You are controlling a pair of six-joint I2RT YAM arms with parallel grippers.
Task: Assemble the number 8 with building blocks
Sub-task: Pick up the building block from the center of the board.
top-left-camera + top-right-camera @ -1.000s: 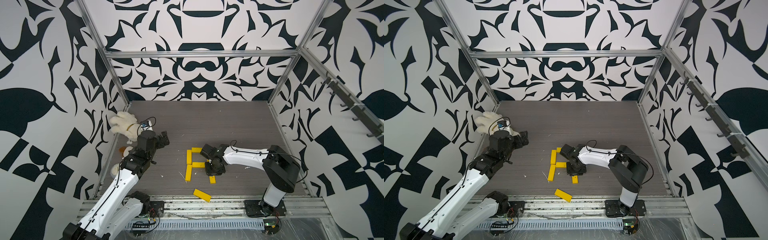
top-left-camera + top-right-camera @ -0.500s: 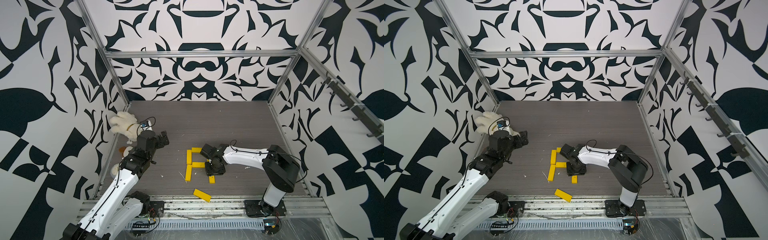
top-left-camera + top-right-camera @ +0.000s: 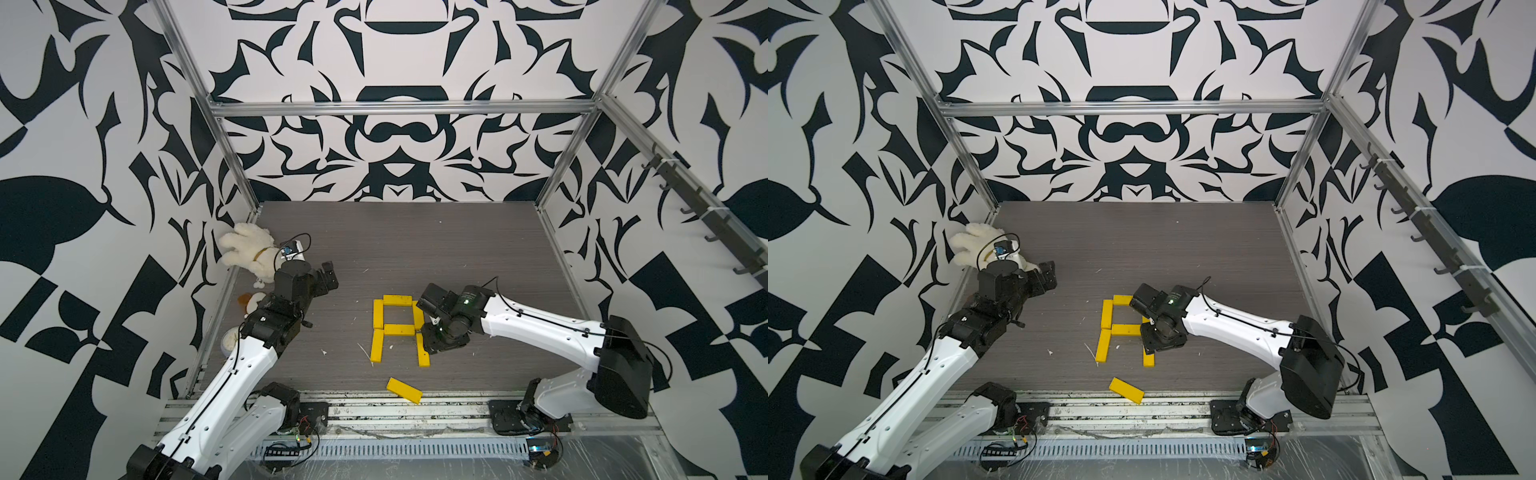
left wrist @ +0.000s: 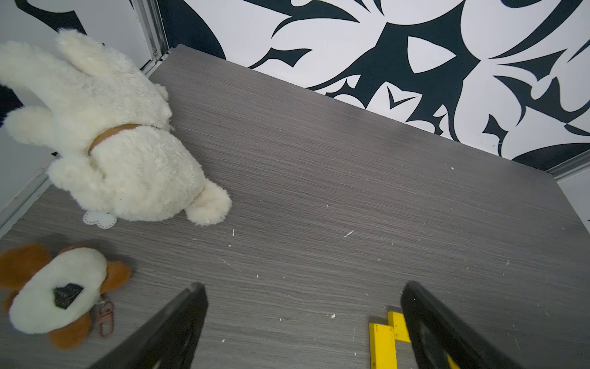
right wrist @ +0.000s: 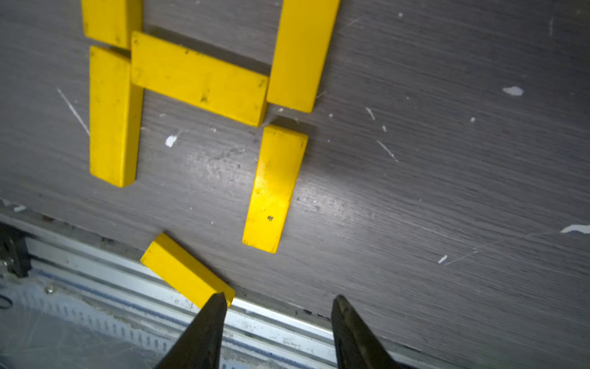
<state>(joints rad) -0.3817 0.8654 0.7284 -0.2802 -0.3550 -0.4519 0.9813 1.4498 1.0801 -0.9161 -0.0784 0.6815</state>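
On the grey table [image 3: 457, 257], six yellow bars [image 3: 399, 330] laid flat as an unfinished number 8 [image 3: 1126, 329]: upper loop closed by a top bar, two side bars and a cross bar; below that only two legs, open at the near end. Of these, the lower right bar [image 5: 274, 188] slightly tilted, just apart from the end of the middle bar [image 5: 199, 78]. At the front edge of the table, a seventh bar [image 3: 404, 390], loose and slanted, partly over the metal rail [image 3: 457, 409], well apart from the figure. Low over the right side of the figure, the right gripper [image 5: 280, 306], jaws parted, nothing between them. Off to the left of the figure, above bare table, the left gripper [image 4: 303, 303], jaws spread wide, likewise empty. Near it, by the left wall, a white plush toy [image 4: 105, 137] and a small brown-and-white plush keyring [image 4: 54, 290].
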